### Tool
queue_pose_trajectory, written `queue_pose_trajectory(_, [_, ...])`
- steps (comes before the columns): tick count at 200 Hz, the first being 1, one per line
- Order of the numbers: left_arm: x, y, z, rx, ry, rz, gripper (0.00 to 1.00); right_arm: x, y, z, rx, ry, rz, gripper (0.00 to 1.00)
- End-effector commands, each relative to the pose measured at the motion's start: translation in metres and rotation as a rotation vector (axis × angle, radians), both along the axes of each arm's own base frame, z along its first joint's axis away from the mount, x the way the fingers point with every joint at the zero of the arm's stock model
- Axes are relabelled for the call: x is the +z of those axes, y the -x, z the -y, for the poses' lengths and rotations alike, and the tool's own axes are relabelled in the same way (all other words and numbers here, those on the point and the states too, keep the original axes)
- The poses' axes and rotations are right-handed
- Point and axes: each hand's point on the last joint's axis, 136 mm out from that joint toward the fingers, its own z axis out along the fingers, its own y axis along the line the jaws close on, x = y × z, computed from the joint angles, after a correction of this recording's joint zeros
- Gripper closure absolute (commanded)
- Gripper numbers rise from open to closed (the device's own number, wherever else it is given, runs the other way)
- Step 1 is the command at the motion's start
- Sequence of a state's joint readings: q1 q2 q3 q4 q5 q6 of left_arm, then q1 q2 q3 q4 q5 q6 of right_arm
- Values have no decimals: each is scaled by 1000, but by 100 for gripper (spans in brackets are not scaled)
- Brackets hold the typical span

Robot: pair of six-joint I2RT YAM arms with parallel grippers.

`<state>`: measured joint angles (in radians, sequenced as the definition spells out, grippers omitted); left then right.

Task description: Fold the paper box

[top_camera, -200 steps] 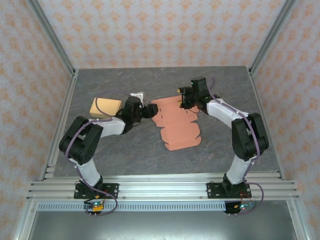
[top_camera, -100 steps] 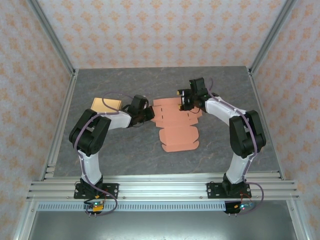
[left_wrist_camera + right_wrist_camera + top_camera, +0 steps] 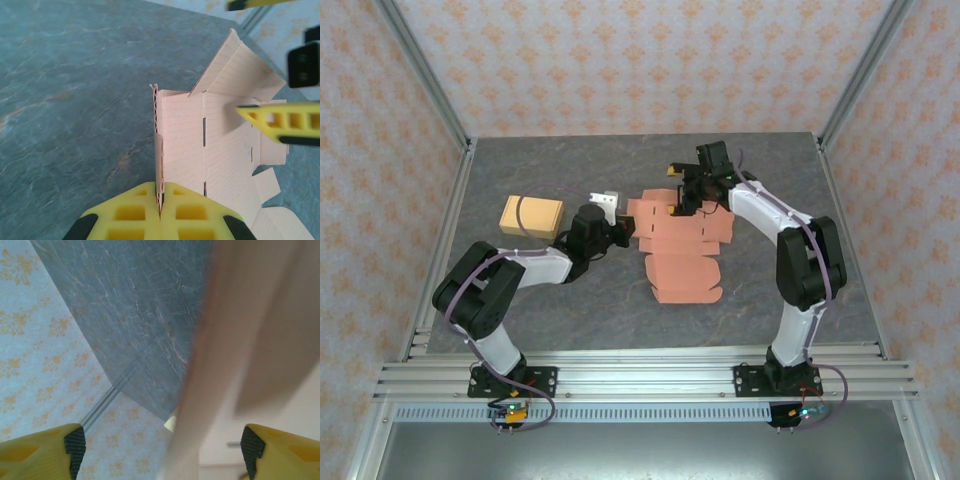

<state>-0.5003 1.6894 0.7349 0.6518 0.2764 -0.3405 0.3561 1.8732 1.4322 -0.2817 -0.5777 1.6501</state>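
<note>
At the middle of the grey, stone-patterned table, the paper box is seen as an unfolded die-cut blank of salmon corrugated card, lying mostly flat with some far flaps raised. Its left side panel is held upright, clenched on edge between the yellow pads of the left gripper, and the fluted core is exposed along that edge. The right gripper is spread wide over the far end of the blank, with a raised flap standing between its jaws, apparently unpinched. The card is judged light and fairly stiff across its panels, yet ready to hinge along the scored creases and slots. It could be crushed by a hard pinch and may slide on the smooth tabletop. Hold is best taken at panel edges near a crease. A closed tan cardboard box is set well apart at the left.
</note>
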Motion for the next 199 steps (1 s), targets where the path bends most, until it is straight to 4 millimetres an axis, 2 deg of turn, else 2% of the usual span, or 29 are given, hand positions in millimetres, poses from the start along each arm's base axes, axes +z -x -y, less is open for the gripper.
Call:
queue_pose_trajectory(1, [31, -4, -4, 1, -21, 167, 97, -3, -5, 2, -9, 7, -37, 25])
queue_pose_trajectory(11, [32, -4, -6, 9, -28, 176, 97, -9, -3, 3, -16, 6, -58, 37])
queue_pose_trajectory(18, [34, -4, -9, 21, -34, 180, 97, -11, -3, 4, -23, 4, -60, 49])
queue_pose_trajectory(25, [32, -5, -12, 38, -43, 177, 97, -12, -2, 4, -24, 6, -60, 53])
queue_pose_trajectory(31, [32, -5, -14, 48, -49, 177, 97, -13, -1, 6, -26, 15, -60, 63])
queue_pose_trajectory(49, [29, -6, -19, 75, -52, 163, 96, -15, 4, 14, -34, 55, -55, 83])
queue_pose_trajectory(62, [29, -5, -19, 82, -39, 148, 92, -18, 8, 18, -39, 71, -50, 93])
queue_pose_trajectory(73, [29, -5, -20, 94, -27, 131, 85, -19, 7, 17, -34, 68, -26, 99])
queue_pose_trajectory(82, [27, -6, -25, 127, -21, 95, 75, -19, 5, 14, -20, 60, -2, 100])
queue_pose_trajectory(96, [20, -8, -37, 179, -25, 32, 52, -12, -3, 8, 6, 32, 81, 100])
queue_pose_trajectory(110, [18, -5, -47, 195, -5, 27, 40, -4, -10, 3, 63, 42, 196, 100])
queue_pose_trajectory(117, [19, -3, -56, 220, 10, 33, 25, 1, -13, 2, 111, 63, 263, 99])
queue_pose_trajectory(120, [18, -2, -59, 232, 15, 32, 23, 3, -15, 2, 121, 70, 300, 98])
queue_pose_trajectory(146, [8, 4, -77, 252, 30, 23, 22, 17, -21, 7, 93, 62, 518, 99])
queue_pose_trajectory(173, [-7, 6, -86, 265, 32, -14, 23, 18, -21, -5, 110, -38, 583, 100])
queue_pose_trajectory(199, [-19, 4, -73, 197, 50, -43, 24, 22, -18, -9, 110, -94, 648, 98])
